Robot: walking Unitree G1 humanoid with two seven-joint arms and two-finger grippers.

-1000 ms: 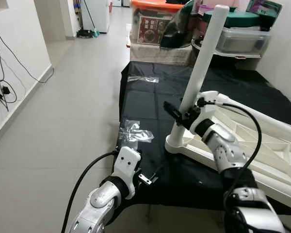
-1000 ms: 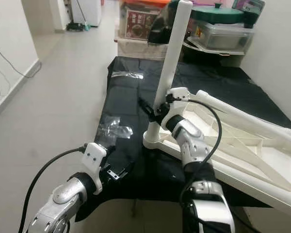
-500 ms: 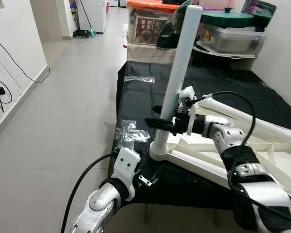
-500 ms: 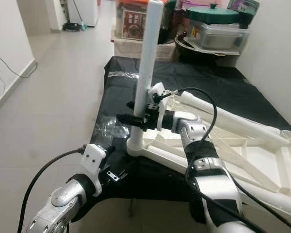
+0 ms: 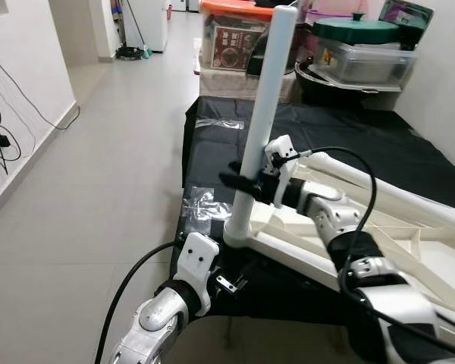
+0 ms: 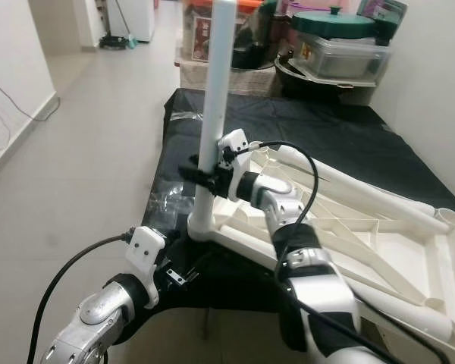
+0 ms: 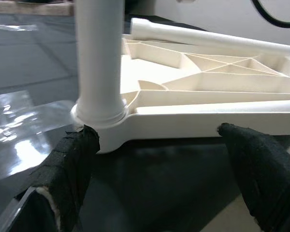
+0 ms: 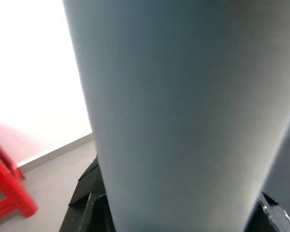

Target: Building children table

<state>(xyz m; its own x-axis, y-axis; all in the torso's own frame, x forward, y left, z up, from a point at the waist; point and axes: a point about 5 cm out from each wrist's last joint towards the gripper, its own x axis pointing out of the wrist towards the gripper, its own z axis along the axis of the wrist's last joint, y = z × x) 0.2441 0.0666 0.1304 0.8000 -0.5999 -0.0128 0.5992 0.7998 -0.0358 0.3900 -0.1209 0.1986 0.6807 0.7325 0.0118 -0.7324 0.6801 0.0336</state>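
While my right gripper (image 5: 243, 182) pinches the upright white leg (image 5: 262, 114) at centre frame, seated in a corner socket of the overturned tabletop (image 5: 409, 235), my left gripper (image 7: 154, 164) waits spread wide at lower left; more legs look unfitted.

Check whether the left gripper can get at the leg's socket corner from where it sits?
Probably yes. The left gripper is open, facing the socket corner of the upturned tabletop, nothing between them; the right gripper grips the leg higher up.

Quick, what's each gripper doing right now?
Left gripper: open, holding nothing, near the tabletop corner.
Right gripper: shut on the upright white leg.
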